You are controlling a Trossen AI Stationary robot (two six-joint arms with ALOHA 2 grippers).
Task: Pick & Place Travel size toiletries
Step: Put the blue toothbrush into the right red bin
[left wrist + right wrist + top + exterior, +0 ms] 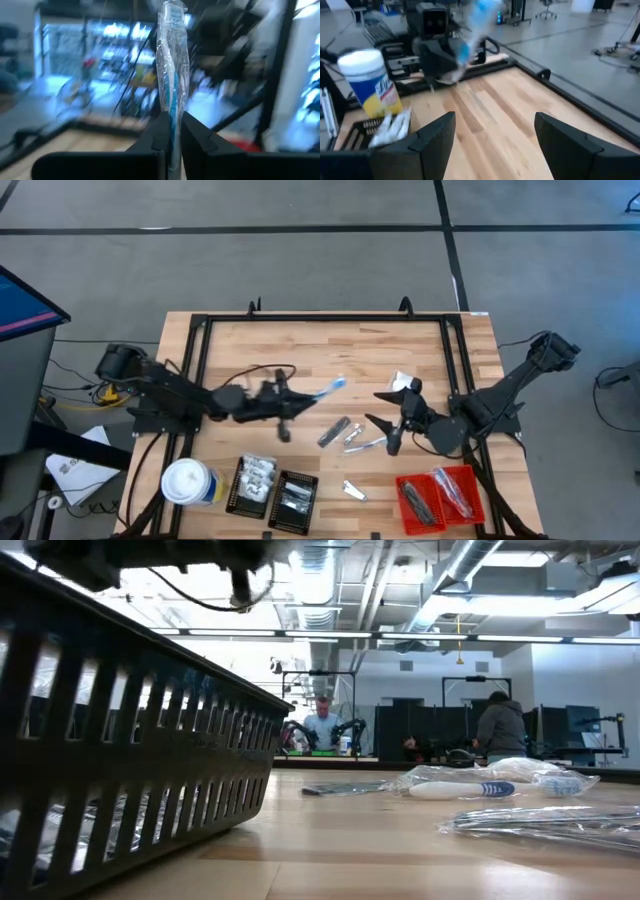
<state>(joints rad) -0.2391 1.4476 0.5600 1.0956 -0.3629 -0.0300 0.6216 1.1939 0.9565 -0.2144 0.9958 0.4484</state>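
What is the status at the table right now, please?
Left gripper shut on wrapped blue toothbrush, lifted. Right gripper open, waiting. Nothing blocking.

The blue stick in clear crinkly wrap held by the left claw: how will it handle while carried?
The blue stick in clear crinkly wrap stands straight above the shut left claw, so probably stiff and light. Its glossy film looks slippery; pinched near one end, it may pivot.

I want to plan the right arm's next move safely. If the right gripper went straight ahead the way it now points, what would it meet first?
Probably bare table at first: the open right gripper faces clear wood. Farther along that line is the left gripper, shut on a wrapped blue stick. Depth is hard to judge.
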